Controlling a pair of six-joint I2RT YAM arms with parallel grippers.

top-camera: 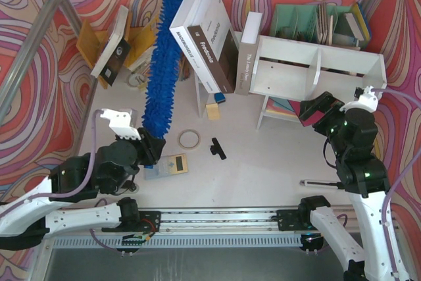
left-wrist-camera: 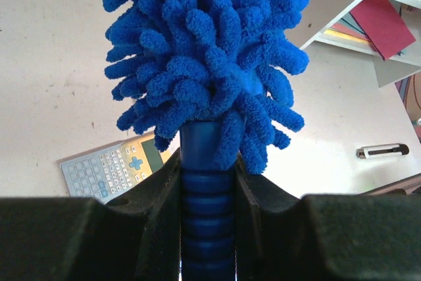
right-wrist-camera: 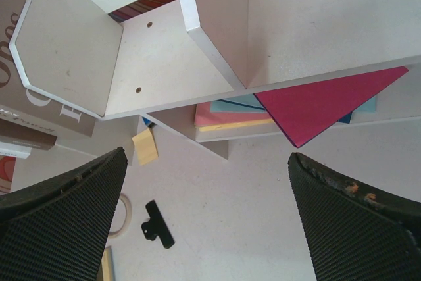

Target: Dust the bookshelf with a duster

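The blue fluffy duster (top-camera: 164, 64) stands up from my left gripper (top-camera: 152, 149) and reaches to the back, left of the leaning books. In the left wrist view my left gripper (left-wrist-camera: 207, 162) is shut on its ribbed blue handle (left-wrist-camera: 207, 202), with the fluffy head (left-wrist-camera: 207, 51) just beyond the fingers. The white bookshelf (top-camera: 316, 74) stands at the back right on legs, with a divider between two compartments. My right gripper (top-camera: 316, 111) is open and empty just in front of the shelf's right half. In the right wrist view (right-wrist-camera: 207, 182) it faces the shelf (right-wrist-camera: 164, 64).
Large books (top-camera: 204, 37) lean left of the shelf. A calculator (top-camera: 168, 164), tape ring (top-camera: 190, 138) and black clip (top-camera: 218, 149) lie mid-table. A box cutter lies near the right arm. Coloured sheets (right-wrist-camera: 316, 106) lie under the shelf. A green file organiser (top-camera: 316, 21) stands behind it, a yellow rack (top-camera: 99, 44) at back left.
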